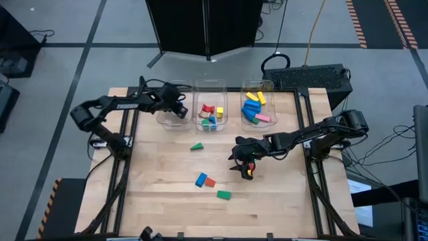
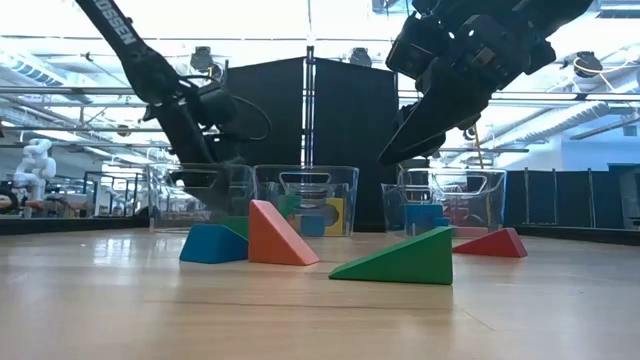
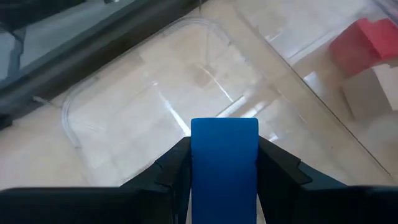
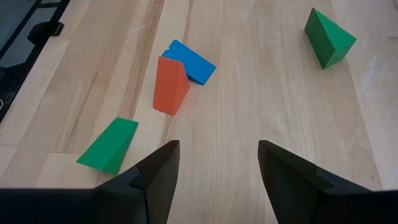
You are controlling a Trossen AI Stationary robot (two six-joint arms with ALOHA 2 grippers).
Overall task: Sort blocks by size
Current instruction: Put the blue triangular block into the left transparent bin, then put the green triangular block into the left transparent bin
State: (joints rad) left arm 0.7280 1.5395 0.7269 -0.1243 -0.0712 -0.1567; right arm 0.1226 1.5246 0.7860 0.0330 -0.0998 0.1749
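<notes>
**A:** Where are the two arms?

**B:** The left claw [image 1: 179,110] hangs over the leftmost of three clear bins [image 1: 172,115] along the far edge of the wooden surface [image 1: 167,214]. It pinches a blue block [image 3: 224,165] between its fingers [image 3: 171,171], held above that bin's bare floor. The right claw [image 1: 239,163] hovers right of the surface's middle, its fingers [image 4: 155,171] spread apart with nothing between them.

**A:** And the blocks?

**B:** The middle bin [image 1: 210,100] holds a few red, yellow, blue and green ones. The right bin [image 1: 257,102] holds yellow, blue and pink ones. Loose on the surface, a green wedge [image 1: 196,146] lies near the middle. Toward the near edge, a blue wedge [image 1: 200,179] and an orange-red wedge [image 1: 210,182] touch each other, with another green wedge [image 1: 223,195] just beside them. A small red and yellow piece [image 1: 250,171] sits right beside the right claw.
</notes>
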